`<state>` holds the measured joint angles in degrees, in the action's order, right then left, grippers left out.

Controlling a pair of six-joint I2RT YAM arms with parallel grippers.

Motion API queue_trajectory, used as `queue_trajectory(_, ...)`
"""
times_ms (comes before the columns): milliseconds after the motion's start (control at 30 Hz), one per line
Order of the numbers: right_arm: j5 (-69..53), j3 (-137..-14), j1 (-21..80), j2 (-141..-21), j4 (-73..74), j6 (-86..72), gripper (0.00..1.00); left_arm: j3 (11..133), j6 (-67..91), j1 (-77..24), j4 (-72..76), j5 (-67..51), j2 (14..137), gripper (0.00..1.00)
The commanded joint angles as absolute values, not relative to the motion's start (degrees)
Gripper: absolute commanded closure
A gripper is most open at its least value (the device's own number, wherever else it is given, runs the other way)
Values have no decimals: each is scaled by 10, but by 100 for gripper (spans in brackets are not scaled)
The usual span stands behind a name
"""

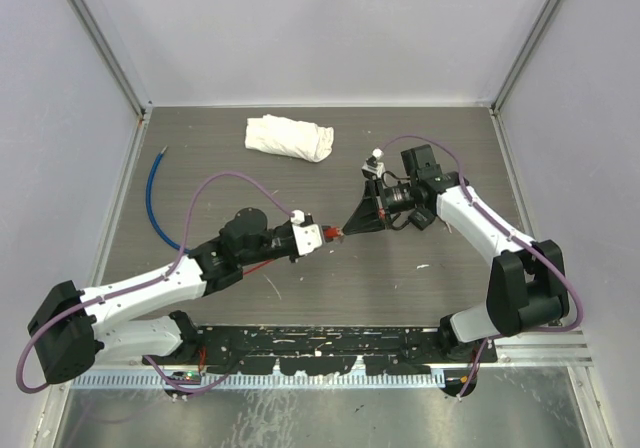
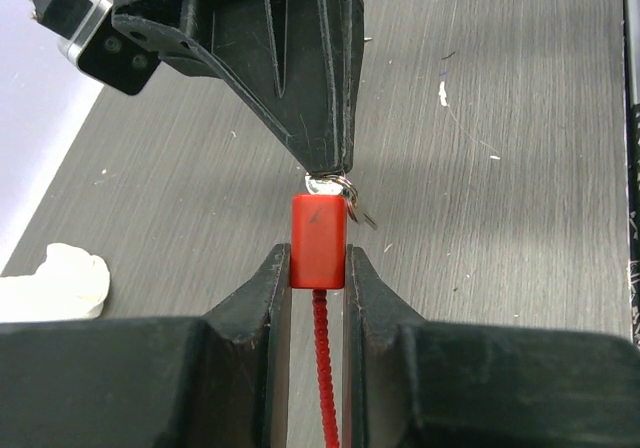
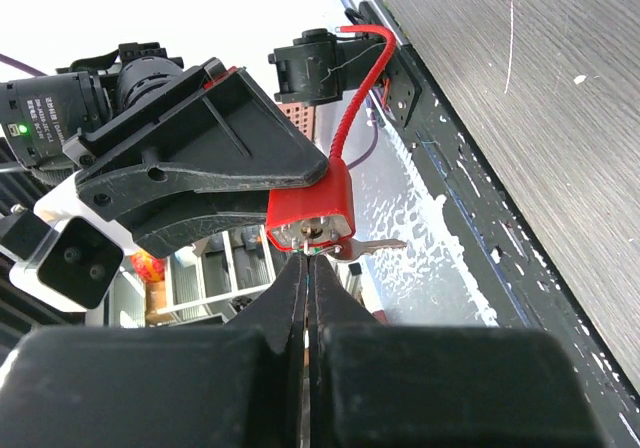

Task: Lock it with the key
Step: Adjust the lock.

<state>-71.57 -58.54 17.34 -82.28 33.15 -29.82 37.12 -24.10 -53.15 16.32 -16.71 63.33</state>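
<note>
The left gripper point(image 2: 318, 268) holds the red lock point(image 2: 318, 226) up over the table point(image 1: 300, 288), squeezing it on both sides. The lock lies long-ways between the two arms. Its key end points at the right gripper point(image 3: 306, 264), which is pinched tight on the key point(image 2: 322, 181).

A crumpled white cloth point(image 1: 289, 137) lay by the far edge of the grey wooden table point(image 1: 400, 268). A thin blue tube point(image 1: 155, 200) lay by the left edge. A small red lock point(image 2: 319, 240) hung above the middle.
</note>
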Motion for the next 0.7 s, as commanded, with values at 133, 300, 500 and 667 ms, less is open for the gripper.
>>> queue_trajectory(133,-783,-575,174,-821,282,-383,95,411,-311,-528,133,-132,626,100)
queue_trajectory(300,-789,-573,167,-818,270,-386,71,408,-312,-529,131,-131,627,100)
queue_trajectory(500,-793,-598,136,-806,290,-336,55,396,-292,-528,141,-137,618,100)
queue_trajectory(667,-742,-688,112,-813,486,-83,45,380,-240,-529,163,-159,600,100)
